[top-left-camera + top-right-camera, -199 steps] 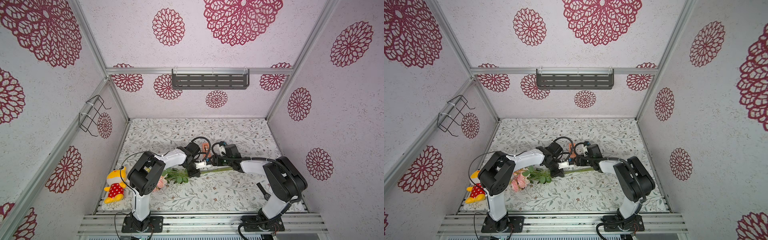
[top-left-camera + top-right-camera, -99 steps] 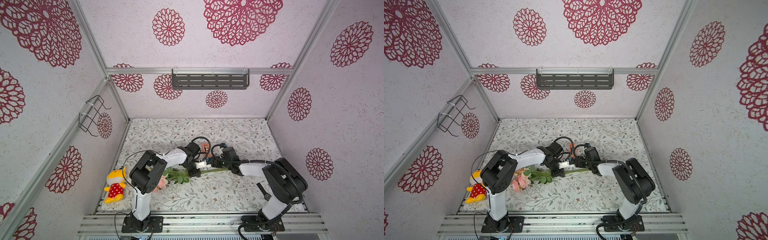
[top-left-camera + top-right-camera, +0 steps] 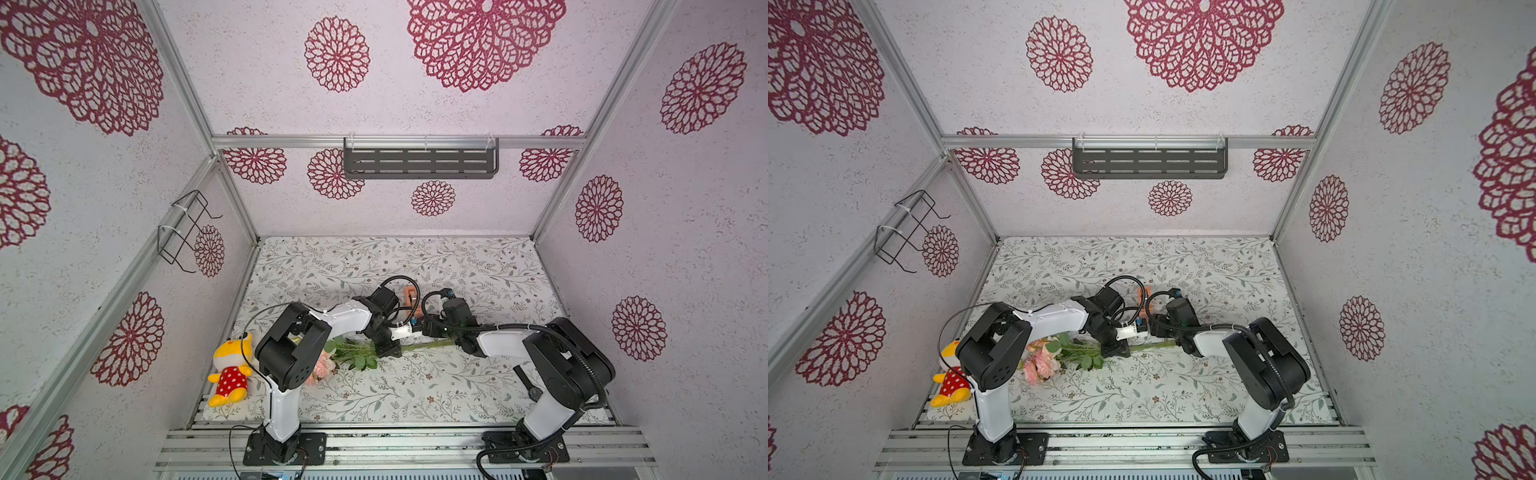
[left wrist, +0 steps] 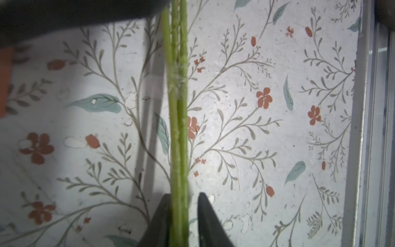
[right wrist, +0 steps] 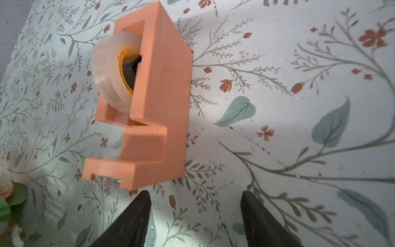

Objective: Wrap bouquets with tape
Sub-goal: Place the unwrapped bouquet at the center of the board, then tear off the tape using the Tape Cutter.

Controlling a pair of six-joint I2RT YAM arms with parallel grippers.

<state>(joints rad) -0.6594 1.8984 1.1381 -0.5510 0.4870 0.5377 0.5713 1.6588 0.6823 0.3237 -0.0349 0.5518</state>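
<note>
Left wrist view: stems were straddled by the open left hand. Tape was faced by the open, empty right hand; a strip likely needed pulling.

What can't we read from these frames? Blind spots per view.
- bouquet blooms: in a top view, partly behind the left arm; cut off in left wrist view.
- tape dispenser: both top views, mostly behind cables.
- left hand contact with stems: left wrist view, fingertips blurred.
- dark object beside right arm: too small.
</note>
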